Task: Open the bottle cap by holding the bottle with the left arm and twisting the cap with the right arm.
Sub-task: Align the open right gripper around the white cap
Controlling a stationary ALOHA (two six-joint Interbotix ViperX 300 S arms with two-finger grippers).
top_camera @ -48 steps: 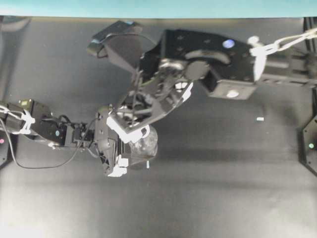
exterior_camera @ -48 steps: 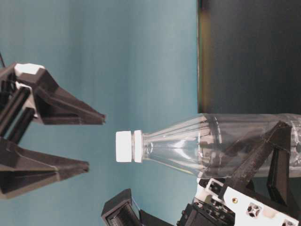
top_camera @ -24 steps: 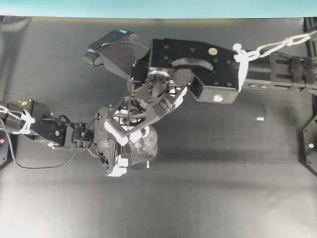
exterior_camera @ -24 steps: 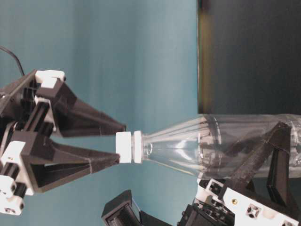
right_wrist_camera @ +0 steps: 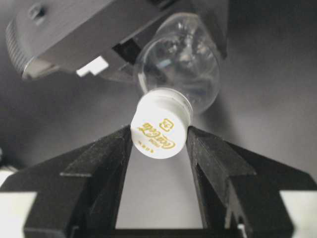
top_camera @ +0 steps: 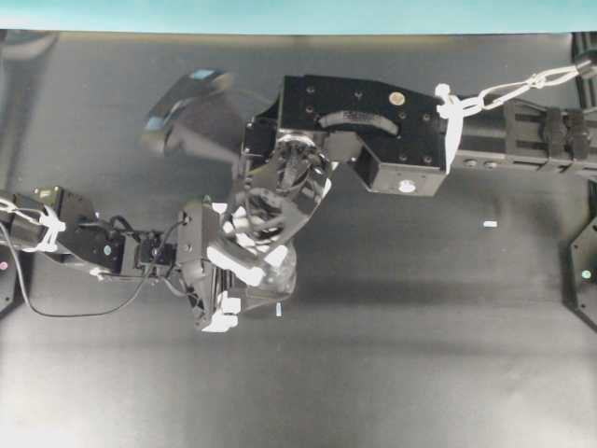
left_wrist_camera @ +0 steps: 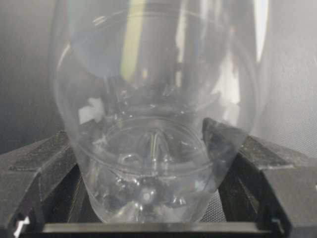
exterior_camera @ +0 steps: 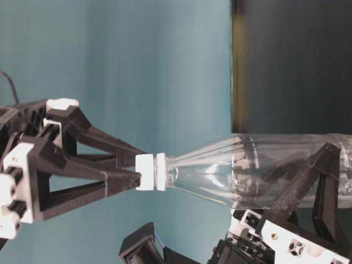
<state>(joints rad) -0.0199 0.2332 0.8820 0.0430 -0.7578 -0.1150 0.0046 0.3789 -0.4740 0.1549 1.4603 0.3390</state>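
1. Two grips are involved: the bottle (exterior_camera: 258, 168) stands on the desk (top_camera: 420, 355), its lower body clamped in the left gripper (left_wrist_camera: 153, 198), and the cap (right_wrist_camera: 161, 130) is pinched between the fingers of the right gripper (right_wrist_camera: 159, 148).
2. Only the fingertips seem to meet the cap, so a slip during twisting may be expected.
3. If the thin clear body is held too loosely, the bottle could be turned with the cap.
4. Were the pinch off-centre, the bottle could be tilted.

Overhead, sideways table-level, two close wrist views
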